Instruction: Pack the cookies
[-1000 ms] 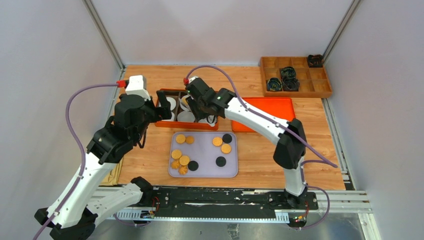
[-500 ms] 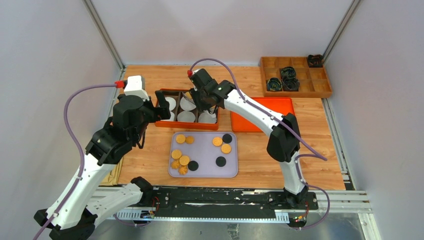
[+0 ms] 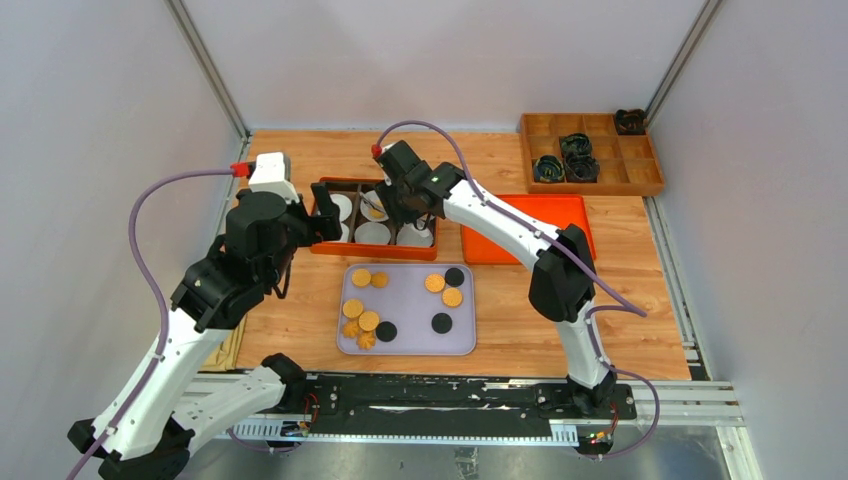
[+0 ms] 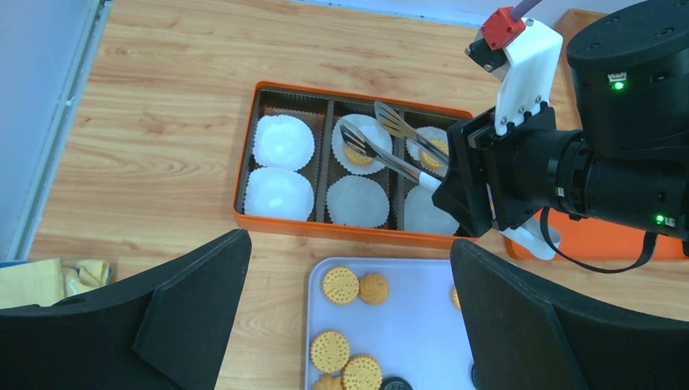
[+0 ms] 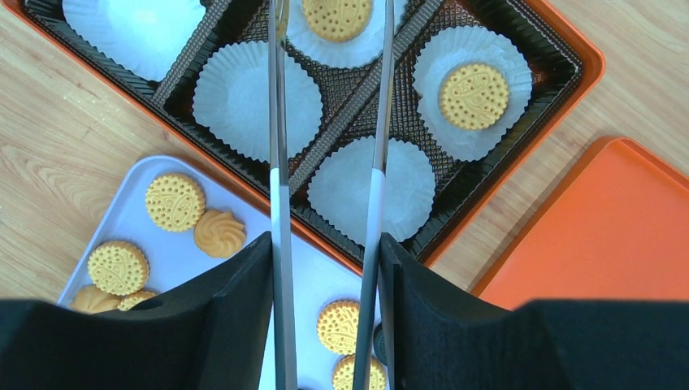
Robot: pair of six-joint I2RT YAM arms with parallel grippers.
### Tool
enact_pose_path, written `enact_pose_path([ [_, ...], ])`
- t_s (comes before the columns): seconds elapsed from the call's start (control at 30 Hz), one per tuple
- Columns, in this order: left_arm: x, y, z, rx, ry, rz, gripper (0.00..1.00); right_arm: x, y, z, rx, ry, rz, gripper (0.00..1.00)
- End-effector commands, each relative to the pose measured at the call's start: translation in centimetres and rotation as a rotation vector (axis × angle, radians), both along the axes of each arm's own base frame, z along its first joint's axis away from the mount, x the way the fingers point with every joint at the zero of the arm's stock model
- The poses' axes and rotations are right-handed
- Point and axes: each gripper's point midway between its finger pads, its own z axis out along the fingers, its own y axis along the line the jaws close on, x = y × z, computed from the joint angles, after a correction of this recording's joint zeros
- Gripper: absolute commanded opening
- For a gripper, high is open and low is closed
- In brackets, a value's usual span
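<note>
While the right claw (image 5: 325, 244) grips the tongs (image 5: 279, 211), tips parted over the cookie (image 5: 337, 16) in its paper cup (image 5: 313, 47), lift straight up.

The left arm (image 3: 175, 345) and right arm (image 3: 495, 228) are white shells with chunky black joints, each trailing a purple cable (image 3: 140, 225) tipped by a red plug (image 3: 240, 168). The left gripper (image 4: 348, 268) has broad matte-black fingers (image 4: 162, 325). The right arm's black wrist carries two green lights (image 4: 617, 84) and a white screwed bracket (image 4: 524, 73).

Open tongs (image 5: 278, 122) frame a golden cookie (image 5: 337, 16) lying in a white paper cup (image 5: 341, 55).
</note>
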Motion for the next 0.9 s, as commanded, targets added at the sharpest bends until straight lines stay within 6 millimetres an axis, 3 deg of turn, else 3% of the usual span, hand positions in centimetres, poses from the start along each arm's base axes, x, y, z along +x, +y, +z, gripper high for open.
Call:
enact_pose_path([
  [0.0, -0.1, 0.1, 0.1, 0.0, -0.015, -0.012, 1.0, 1.2, 0.2, 1.7, 0.033, -0.04, -0.005, 0.5],
  [0.13, -0.2, 0.0, 0.2, -0.006, -0.027, -0.021, 1.0, 1.1, 0.2, 1.7, 0.038, -0.033, -0.01, 0.47],
  [0.3, -0.3, 0.1, 0.4, -0.006, -0.038, -0.024, 1.0, -0.5, -1.4, 3.5, 0.066, -0.043, -0.022, 0.43],
  [0.43, -0.1, -0.1, -0.3, -0.003, -0.027, -0.019, 1.0, -3.9, -3.8, 4.2, 0.065, -0.038, -0.011, 0.42],
  [0.67, 1.2, -2.0, -3.2, -0.017, 0.045, -0.05, 1.0, -12.2, -9.0, 6.5, 0.076, -0.09, 0.021, 0.43],
  [0.77, 1.5, -2.7, -3.6, -0.035, 0.054, -0.068, 1.0, -15.0, -11.2, 6.0, 0.084, -0.065, 0.012, 0.43],
  [0.87, 1.6, -3.3, -3.9, -0.048, 0.062, -0.085, 1.0, -17.2, -12.9, 4.2, 0.071, -0.013, 0.013, 0.44],
])
